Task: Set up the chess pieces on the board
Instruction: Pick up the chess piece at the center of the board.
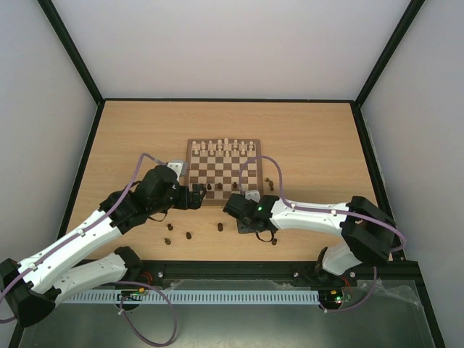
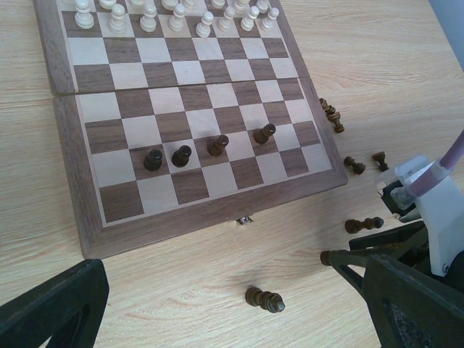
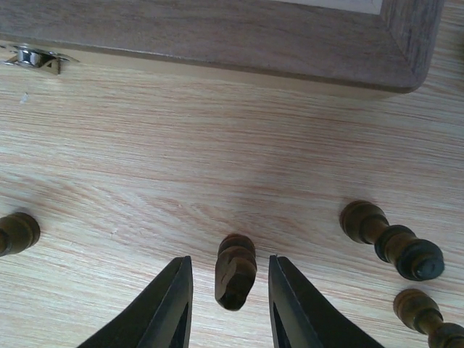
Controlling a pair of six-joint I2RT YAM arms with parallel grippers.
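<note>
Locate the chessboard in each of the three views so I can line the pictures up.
Top external: the board lies at the picture's centre.
Left wrist: the board fills the upper left, with its near right corner at mid-right.
Right wrist: only the board frame's near edge shows, as a strip along the top.
Shared landmark: the metal latch on that near edge, at the top left in the right wrist view; it is too small to make out from above.

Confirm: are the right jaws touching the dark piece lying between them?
Apart. Right wrist view: table shows between the dark piece and each jaw.
</note>
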